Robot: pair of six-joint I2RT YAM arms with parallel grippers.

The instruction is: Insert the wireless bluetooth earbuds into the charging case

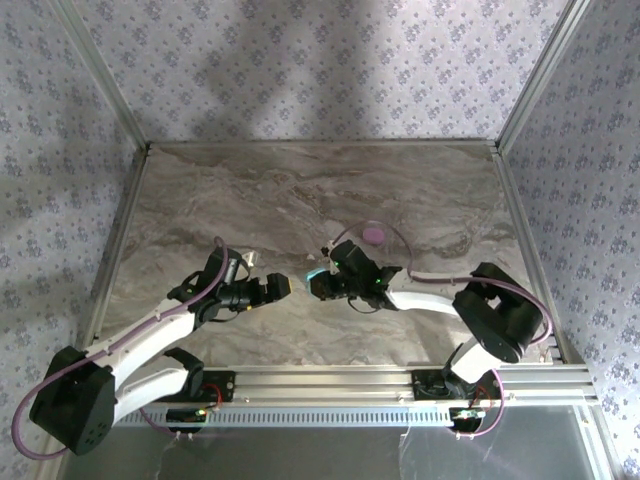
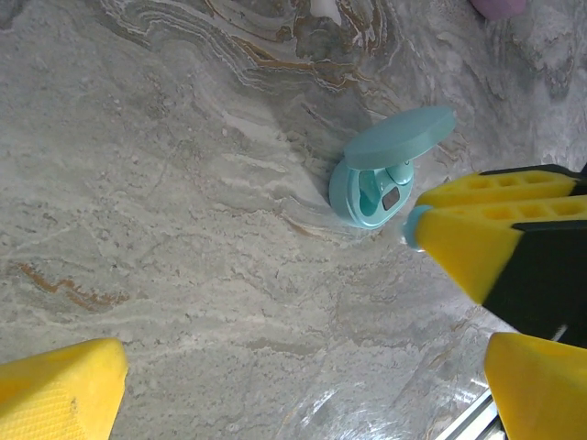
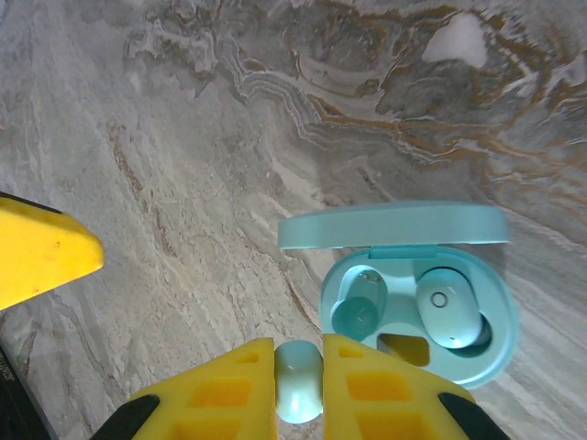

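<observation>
The light blue charging case [image 3: 459,362] lies open on the marble, lid [image 3: 394,226] tipped back. One light blue earbud [image 3: 449,307] sits in its right slot; the left slot [image 3: 359,307] is bare. My right gripper [image 3: 299,385] is shut on a second light blue earbud [image 3: 299,378], just in front of the case's near left rim. The left wrist view shows this case [image 2: 371,192] beside the right gripper [image 2: 424,214] with that earbud [image 2: 415,228]. My left gripper [image 2: 303,394] stands open over bare marble, left of the case. From above, left gripper [image 1: 283,287] and right gripper [image 1: 316,287] nearly meet.
A closed pink oval case [image 1: 374,234] lies behind the right gripper, its edge also at the top of the left wrist view as the pink case [image 2: 500,7]. A left gripper finger [image 3: 37,252] reaches into the right wrist view. Metal frame rails [image 1: 330,380] run along the near edge.
</observation>
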